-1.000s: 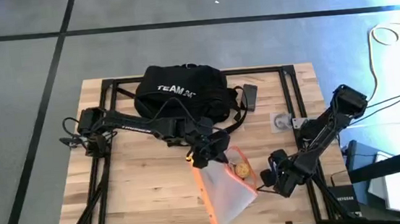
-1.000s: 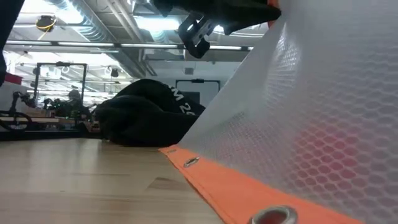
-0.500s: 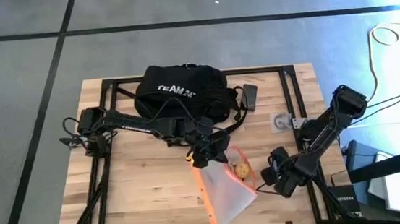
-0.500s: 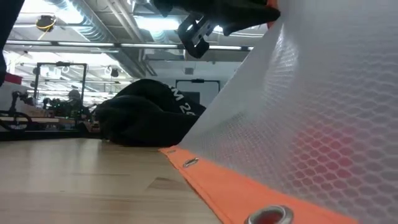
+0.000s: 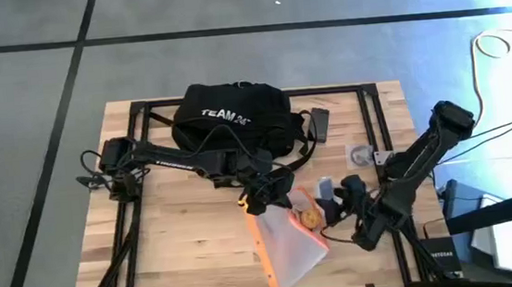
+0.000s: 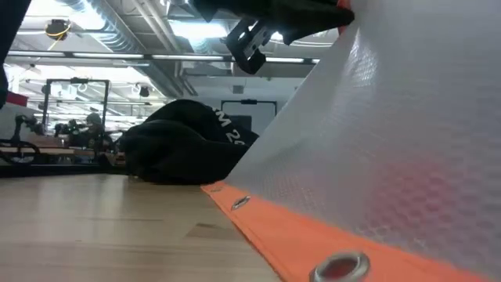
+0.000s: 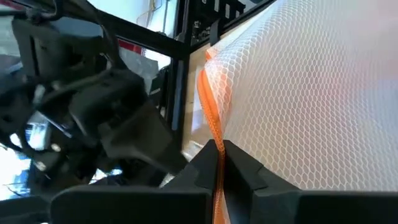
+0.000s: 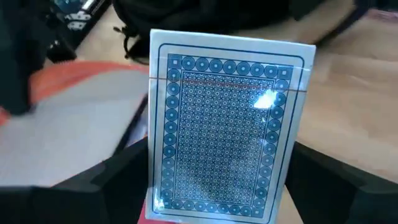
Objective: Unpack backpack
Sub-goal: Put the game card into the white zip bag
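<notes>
The black backpack with white lettering lies at the table's far middle, and also shows in the low view. My left gripper is shut on a translucent pouch with orange trim, which slants up from the table. Something round and yellowish shows through the pouch. Just right of the pouch's raised end, my right gripper is shut on a blue-patterned card box. My left gripper pinches the pouch's orange-trimmed edge between its two fingers, at the pouch's far end. That end is lifted. The near end rests on the table, so the pouch slopes. My right gripper holds the card box between its two fingers, one on each long side edge near the box's lower end. The patterned face is toward the wrist camera. The box stands along the fingers, with table wood behind it.
Black frame rails run along the table's left and right sides and far edge. A small dark object and a round grey piece lie right of the backpack. Bare wood lies at the near left.
My right gripper has gone from the table's near right toward the far edge and a little left, ending beside the pouch's raised end. My left gripper and the pouch have kept still.
</notes>
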Robot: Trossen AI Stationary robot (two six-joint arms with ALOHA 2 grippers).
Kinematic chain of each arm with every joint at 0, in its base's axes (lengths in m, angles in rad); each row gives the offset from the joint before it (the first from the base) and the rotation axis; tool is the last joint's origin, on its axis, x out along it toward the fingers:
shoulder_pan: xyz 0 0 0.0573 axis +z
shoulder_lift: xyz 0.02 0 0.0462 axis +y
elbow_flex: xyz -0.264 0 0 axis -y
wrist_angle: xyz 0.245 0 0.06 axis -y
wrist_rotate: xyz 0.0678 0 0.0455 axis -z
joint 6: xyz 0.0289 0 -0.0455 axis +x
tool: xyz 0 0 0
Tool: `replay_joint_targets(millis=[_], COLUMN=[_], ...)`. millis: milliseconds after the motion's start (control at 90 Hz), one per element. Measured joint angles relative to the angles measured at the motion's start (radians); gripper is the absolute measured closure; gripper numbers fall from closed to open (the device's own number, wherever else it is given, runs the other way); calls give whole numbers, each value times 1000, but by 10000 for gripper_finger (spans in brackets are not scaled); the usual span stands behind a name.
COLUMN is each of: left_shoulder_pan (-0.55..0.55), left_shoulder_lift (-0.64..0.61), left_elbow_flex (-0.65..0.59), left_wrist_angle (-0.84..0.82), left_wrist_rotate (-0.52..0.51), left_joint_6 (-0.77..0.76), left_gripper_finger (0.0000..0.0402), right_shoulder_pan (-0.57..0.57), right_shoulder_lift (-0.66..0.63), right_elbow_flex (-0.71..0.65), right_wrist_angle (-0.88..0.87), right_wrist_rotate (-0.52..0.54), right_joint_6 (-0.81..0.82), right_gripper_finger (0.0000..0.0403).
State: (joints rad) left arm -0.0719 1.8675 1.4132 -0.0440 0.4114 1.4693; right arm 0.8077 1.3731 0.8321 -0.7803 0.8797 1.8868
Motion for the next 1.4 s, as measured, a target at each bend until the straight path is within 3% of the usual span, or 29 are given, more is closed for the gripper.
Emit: replay_joint_targets(millis=[111,233,622,822,1167,1400], left_shoulder_pan=[0,1,3,3,0,2], left_shoulder_lift=[0,0,0,0,0,0], left_elbow_flex=[0,0,0,0,-2,-2], left_wrist_angle=[32,35,26,26,2,-5], left_wrist_rotate=[0,0,0,1,20,11], left_joint_6=[-3,-5,-9,-14,-22,-22], left_gripper_finger=[402,402,402,402,401,401], right_shoulder_pan=[-67,-112,-214,-302,-392,-396], right_shoulder_lift=[13,12,13,24,170,164], right_elbow_flex=[-32,-42,-44,-44,-45,-7], right_wrist_angle=[252,500,525,618,828,723], right_wrist_rotate=[-55,-188,-639,-659,-866,-840], right_joint_6=[-221,-487,-688,-820,-1023,-1024], right_gripper_finger=[101,101,98,95,90,20])
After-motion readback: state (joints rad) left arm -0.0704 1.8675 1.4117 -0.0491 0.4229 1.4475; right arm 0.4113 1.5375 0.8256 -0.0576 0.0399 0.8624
